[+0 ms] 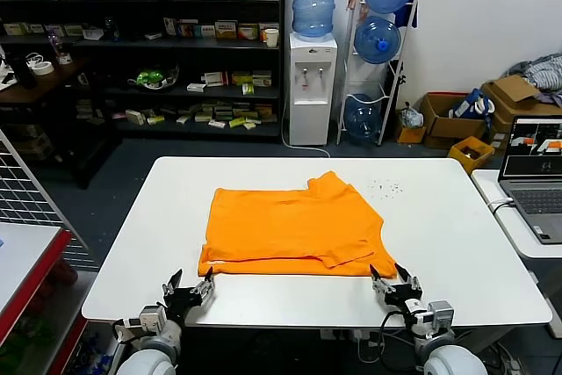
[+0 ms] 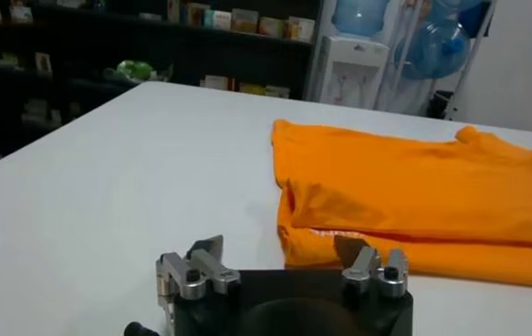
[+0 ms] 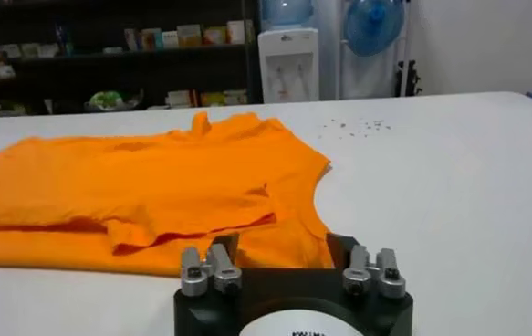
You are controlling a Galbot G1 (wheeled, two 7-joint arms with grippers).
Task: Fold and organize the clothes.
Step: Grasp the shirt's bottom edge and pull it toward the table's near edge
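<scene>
1. T-shirt (image 1: 290, 230): bright orange, lying flat and folded over on itself near the middle of the white bench (image 1: 439, 234), with one layer doubled across another. A sleeve or corner sticks up at the far edge. The fold line runs along the near hem, where a lower layer peeks out.
2. Left tool (image 1: 187, 292): just off the T-shirt's near left corner, low over the bench. Its fingers (image 2: 206, 251) stand spread apart, and nothing is between them. In the left wrist view one finger sits close to the cloth's edge; whether it touches cannot be told.
3. Right tool (image 1: 392, 285): at the T-shirt's near right corner, low over the bench. Its fingers (image 3: 222, 248) are parted, and the hem lies right in front of them. No cloth is seen pinched.
4. Dark specks (image 1: 385, 187): a small scatter on the bench, beyond the T-shirt's far right corner.
5. Laptop (image 1: 536, 173): open, on a side table to the right of the T-shirt.
6. Water dispenser (image 1: 313, 59): on the floor well behind the T-shirt, beside a rack of blue bottles (image 1: 379, 37).
</scene>
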